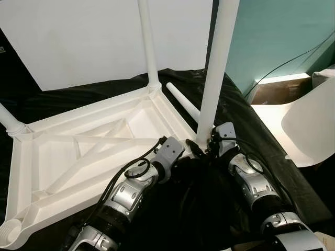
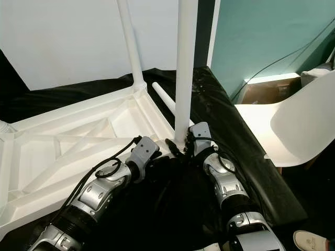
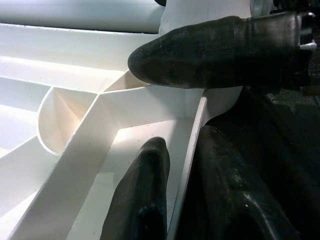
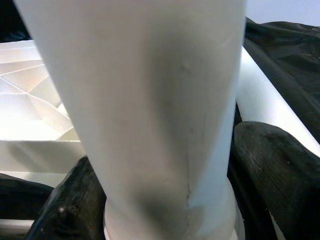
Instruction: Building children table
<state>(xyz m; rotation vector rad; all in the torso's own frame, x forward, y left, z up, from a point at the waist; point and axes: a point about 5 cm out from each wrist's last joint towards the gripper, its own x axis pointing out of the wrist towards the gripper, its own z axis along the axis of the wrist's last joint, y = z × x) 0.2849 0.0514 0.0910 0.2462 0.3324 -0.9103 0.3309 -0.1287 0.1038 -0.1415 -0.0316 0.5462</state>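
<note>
The white plastic table top (image 1: pixel 78 157) lies upside down on a black cloth. One leg (image 1: pixel 149 47) stands upright in the far corner socket, and the stub of another (image 1: pixel 10 123) shows at the left corner. A third leg (image 1: pixel 217 68) stands in the near right corner socket; my right gripper (image 1: pixel 207 147) is shut around its base, one finger (image 4: pixel 280 170) on each side. My left gripper (image 3: pixel 150 105) sits at that same corner, one finger (image 3: pixel 215 50) outside the rim and the other inside the frame, clamping it. A loose leg (image 1: pixel 183 102) lies on the cloth behind.
A white chair (image 2: pixel 298 125) stands to the right of the cloth's edge. Behind it, a cable hangs down the teal wall (image 1: pixel 277 36) above a brown box (image 1: pixel 272 89). A white wall lies behind the table top. A shoe (image 2: pixel 311 240) is at the bottom right.
</note>
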